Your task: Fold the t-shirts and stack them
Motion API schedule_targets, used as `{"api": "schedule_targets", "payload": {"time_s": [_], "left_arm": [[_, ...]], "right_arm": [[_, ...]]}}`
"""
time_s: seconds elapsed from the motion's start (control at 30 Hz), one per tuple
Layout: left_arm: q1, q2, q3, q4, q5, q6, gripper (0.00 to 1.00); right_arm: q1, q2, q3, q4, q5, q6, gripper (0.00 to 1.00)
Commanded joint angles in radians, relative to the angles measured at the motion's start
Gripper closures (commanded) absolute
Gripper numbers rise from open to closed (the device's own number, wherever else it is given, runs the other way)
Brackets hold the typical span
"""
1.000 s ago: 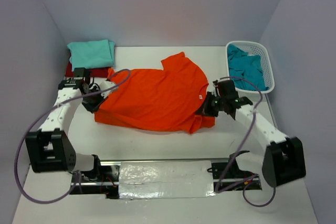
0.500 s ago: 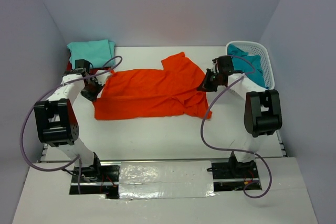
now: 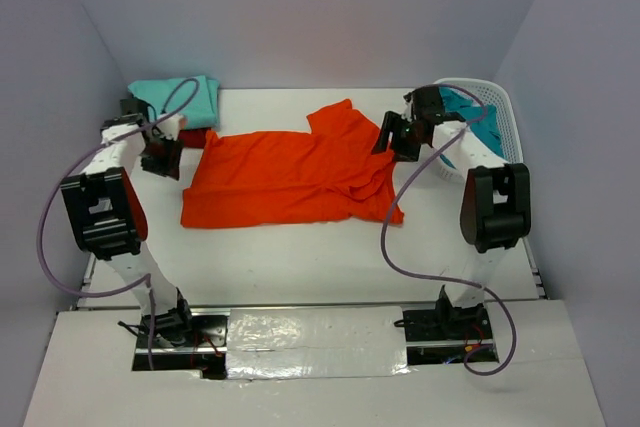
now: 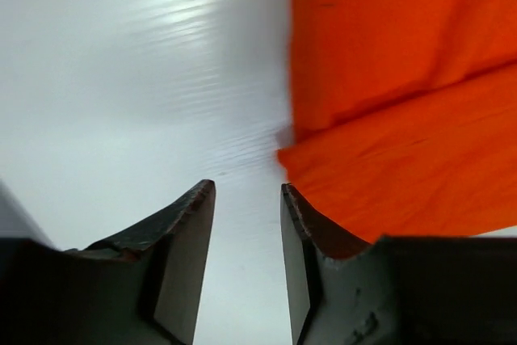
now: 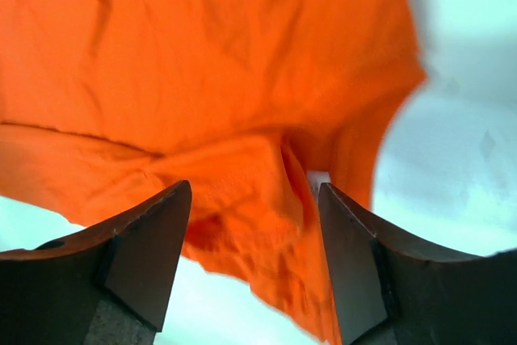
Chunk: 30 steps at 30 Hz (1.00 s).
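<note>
The orange t-shirt (image 3: 290,177) lies in the middle of the table, its near part folded back over itself. My left gripper (image 3: 160,159) stands open just off its left edge; in the left wrist view my left gripper (image 4: 246,191) has only bare table between its fingers, with the orange t-shirt (image 4: 404,119) to the right. My right gripper (image 3: 392,139) hangs open over the shirt's right end. From the right wrist, that gripper (image 5: 254,191) has rumpled orange t-shirt (image 5: 202,62) below it and grips nothing. A folded mint t-shirt (image 3: 180,99) sits back left. A teal t-shirt (image 3: 470,115) lies in the basket.
The white mesh basket (image 3: 497,90) stands at the back right, close behind my right arm. A sliver of dark red cloth (image 3: 198,136) shows by the mint shirt. Grey walls close the table in on three sides. Cables loop from both arms.
Both grippers carried the shirt's near edge toward the back, folding it over, then opened and let it go. Both have moved on toward the back.
</note>
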Motion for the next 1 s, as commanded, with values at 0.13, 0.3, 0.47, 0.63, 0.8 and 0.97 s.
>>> {"api": "schedule_targets", "payload": {"time_s": [0.13,0.3,0.47,0.63,0.8,0.97], "left_arm": [[0.069,-0.125,-0.168,-0.074,0.183,-0.124,0.39],[0.056,-0.07,-0.222,-0.057,0.14,-0.114,0.35],[0.047,0.003,-0.217,-0.039,0.169,-0.098,0.32],[0.009,0.026,-0.245,-0.008,0.216,-0.095,0.49],[0.024,0.034,-0.222,-0.022,0.232,-0.049,1.0],[0.143,-0.076,-0.214,-0.095,0.156,0.076,1.0]], "right_arm": [[0.003,-0.322,-0.314,-0.087,0.107,0.051,0.26],[0.007,-0.342,-0.518,0.015,0.029,0.099,0.26],[0.01,-0.272,-0.575,0.09,-0.011,0.117,0.24],[0.01,-0.226,-0.591,0.124,-0.015,0.133,0.45],[-0.041,-0.311,-0.626,0.119,0.024,0.16,1.0],[-0.055,-0.439,-0.667,-0.042,0.074,0.114,1.0]]}}
